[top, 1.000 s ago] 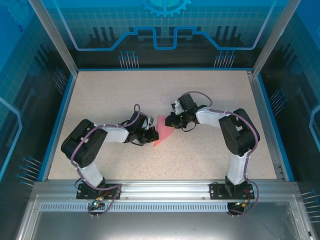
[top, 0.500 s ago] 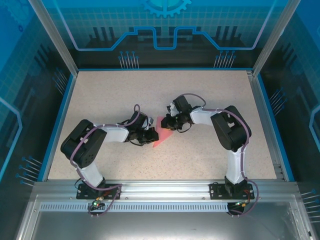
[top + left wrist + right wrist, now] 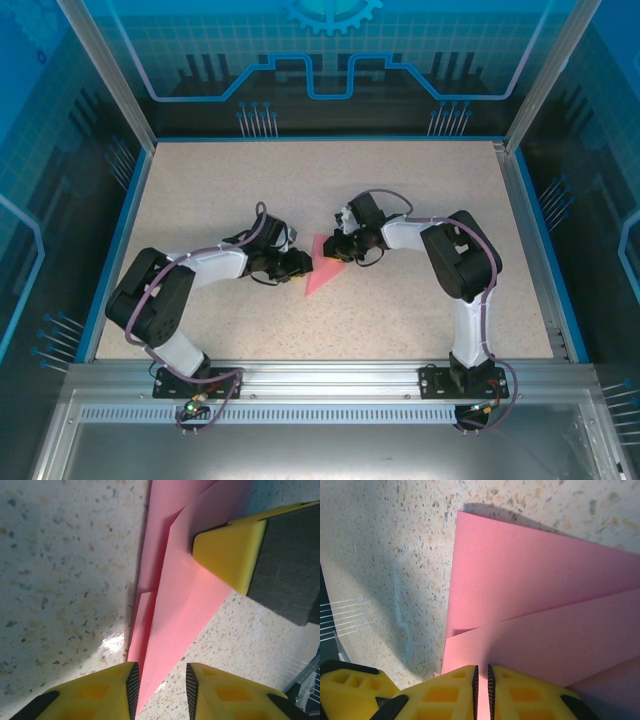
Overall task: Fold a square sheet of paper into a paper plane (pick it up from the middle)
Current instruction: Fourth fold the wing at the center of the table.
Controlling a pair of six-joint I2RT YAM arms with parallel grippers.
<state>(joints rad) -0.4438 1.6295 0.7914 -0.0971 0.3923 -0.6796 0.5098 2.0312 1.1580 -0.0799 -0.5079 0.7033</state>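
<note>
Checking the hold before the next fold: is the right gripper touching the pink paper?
Touching. In the right wrist view the pink paper runs into the narrow slit between the fingers of the right gripper, which are slightly open and pressing on it.

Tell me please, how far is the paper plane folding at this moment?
Done: the pink paper is already folded into a narrow pointed shape with overlapping flaps. In hand: the right gripper is slightly open, pressing on its wide end, while the left gripper stands open astride the tip. Left: probably the last wing folds; whether more creases are needed I cannot tell.
</note>
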